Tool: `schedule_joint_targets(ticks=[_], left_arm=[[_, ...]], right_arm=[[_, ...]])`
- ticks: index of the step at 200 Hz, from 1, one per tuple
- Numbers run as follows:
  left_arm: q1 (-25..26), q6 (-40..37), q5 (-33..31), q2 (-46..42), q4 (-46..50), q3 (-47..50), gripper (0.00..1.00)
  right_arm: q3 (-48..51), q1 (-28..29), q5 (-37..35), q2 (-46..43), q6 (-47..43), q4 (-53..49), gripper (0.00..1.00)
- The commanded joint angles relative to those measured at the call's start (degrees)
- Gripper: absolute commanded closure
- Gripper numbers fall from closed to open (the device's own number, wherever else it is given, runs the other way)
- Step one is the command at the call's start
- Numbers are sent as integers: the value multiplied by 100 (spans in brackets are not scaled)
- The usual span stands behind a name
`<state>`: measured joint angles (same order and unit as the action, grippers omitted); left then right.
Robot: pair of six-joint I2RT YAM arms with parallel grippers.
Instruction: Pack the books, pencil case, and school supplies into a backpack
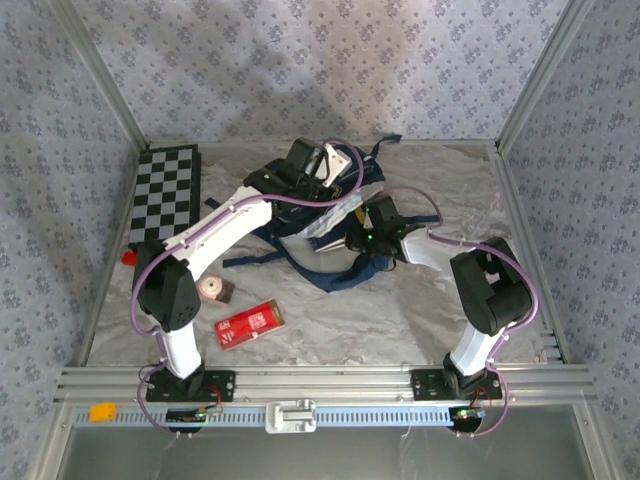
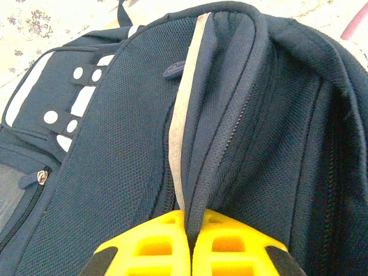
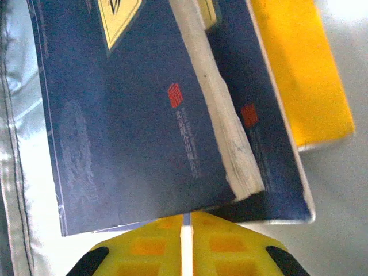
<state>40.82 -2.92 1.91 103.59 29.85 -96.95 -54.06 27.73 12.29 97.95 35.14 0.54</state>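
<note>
Pinching a woven navy backpack [image 2: 126,149] fold, my left fingers [image 2: 181,223] sit clamped. My right fingers [image 3: 193,223] grip thin, glossy navy books [image 3: 126,126] edgewise.

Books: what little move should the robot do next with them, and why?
Probably slide the navy books deeper into the backpack: the right tool looks pinched on their near edge, and the left tool grips the backpack's trim.

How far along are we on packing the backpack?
Done: nothing clearly packed. In hand: left gripper pinches the backpack fabric; right gripper, jaws nearly together, sits at the edge of the navy books, yellow book beneath. Remaining: pencil case on the table.
</note>
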Motion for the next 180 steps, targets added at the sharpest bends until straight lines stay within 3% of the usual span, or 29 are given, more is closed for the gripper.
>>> schedule_joint_targets(ticks=[1,83,128,143,180], left_arm=[[-3,102,250,-427,-436,-218,100],[1,349,392,-427,-433,107,100],[7,1106,706,-478,-689,872,95],[10,1484,785,-462,-808,1146,88],[-51,2442,1484,-635,-1057,1689,60]], right_arm=[[-76,11,-157,-123,-17,245,86],[983,-45,-134,-2330,-331,-987,66],[1159,-225,-196,-3614,-308,-2146,58],[1185,-292,-54,-3847,-273,-2337,56],[1103,-213,254,-4030,-56,-2485,54]])
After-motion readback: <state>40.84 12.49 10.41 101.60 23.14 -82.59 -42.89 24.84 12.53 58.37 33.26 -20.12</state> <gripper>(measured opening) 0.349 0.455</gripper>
